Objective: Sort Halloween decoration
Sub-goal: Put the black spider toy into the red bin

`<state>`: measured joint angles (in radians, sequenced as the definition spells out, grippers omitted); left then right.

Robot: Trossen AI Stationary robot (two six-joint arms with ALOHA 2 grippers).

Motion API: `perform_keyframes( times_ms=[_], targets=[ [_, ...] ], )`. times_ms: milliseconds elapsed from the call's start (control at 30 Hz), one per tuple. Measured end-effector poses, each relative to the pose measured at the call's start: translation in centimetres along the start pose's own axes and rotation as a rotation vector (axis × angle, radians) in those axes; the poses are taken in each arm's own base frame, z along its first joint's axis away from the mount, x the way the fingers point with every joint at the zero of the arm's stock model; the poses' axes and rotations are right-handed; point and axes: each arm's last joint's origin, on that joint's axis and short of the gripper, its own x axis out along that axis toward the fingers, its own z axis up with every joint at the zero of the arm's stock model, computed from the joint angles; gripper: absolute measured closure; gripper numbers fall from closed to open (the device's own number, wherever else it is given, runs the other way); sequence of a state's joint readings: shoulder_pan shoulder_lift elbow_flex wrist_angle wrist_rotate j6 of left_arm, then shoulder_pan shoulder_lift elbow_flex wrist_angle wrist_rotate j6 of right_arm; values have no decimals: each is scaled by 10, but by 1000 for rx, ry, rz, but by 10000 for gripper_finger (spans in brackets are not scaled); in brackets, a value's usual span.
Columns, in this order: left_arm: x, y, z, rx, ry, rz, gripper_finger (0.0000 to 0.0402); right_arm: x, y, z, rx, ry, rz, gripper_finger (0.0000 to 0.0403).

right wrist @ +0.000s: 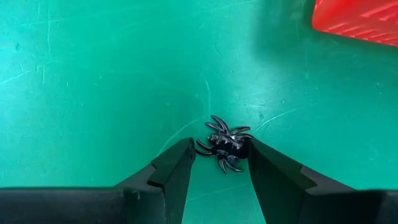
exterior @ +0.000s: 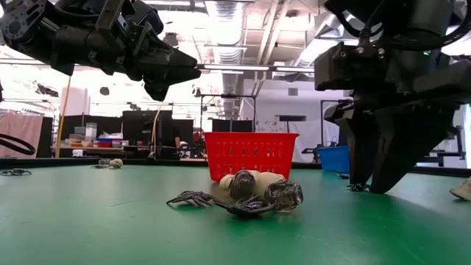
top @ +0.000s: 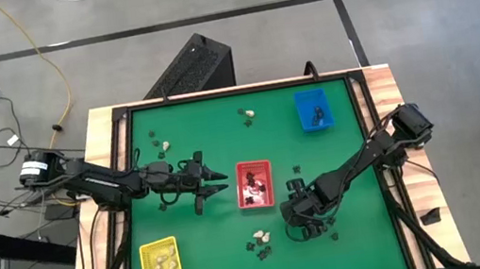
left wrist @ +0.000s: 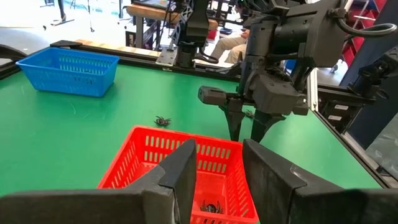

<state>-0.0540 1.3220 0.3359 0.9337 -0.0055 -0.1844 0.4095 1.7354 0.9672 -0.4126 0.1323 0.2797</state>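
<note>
A grey tiled floor [top: 202, 6] is surrounding the table, with a yellow cable [top: 47, 58] trailing across it. Beyond the table's far edge, ceiling lights [exterior: 228, 15] are glowing over desks [exterior: 103, 143] carrying monitors.

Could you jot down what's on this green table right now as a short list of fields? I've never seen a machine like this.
Surface: green table with a wooden border
Containers: red slotted plastic tray in the middle, blue plastic tray at a far corner, yellow plastic tray at a near corner
Loose pieces: small cream lumps and black shapes scattered about
Right end effector: lowered to the table, fingers open around a small black plastic spider, not yet closed on it
Left end effector: open, empty, raised beside the red tray
</note>
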Motion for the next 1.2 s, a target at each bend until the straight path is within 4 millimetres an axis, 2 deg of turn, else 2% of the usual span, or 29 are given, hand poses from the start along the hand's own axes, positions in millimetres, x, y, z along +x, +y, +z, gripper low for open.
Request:
perform_keyframes(
  times_ms=[467,600,867,1000,1200],
  targets=[
    [0,0,0,0,0,0,283,-36,-2,18,-13,-138,34,214],
    [0,0,0,0,0,1,283,-27,-1,17,-55,-110,25,214],
    [0,0,0,0,0,1,283,-1,3,13,-284,-46,56,214],
    [0,0,0,-1,0,1,283,0,2,13,-363,-45,54,214],
    [0,0,0,0,0,1,283,3,-5,15,-359,-35,65,214]
  ],
)
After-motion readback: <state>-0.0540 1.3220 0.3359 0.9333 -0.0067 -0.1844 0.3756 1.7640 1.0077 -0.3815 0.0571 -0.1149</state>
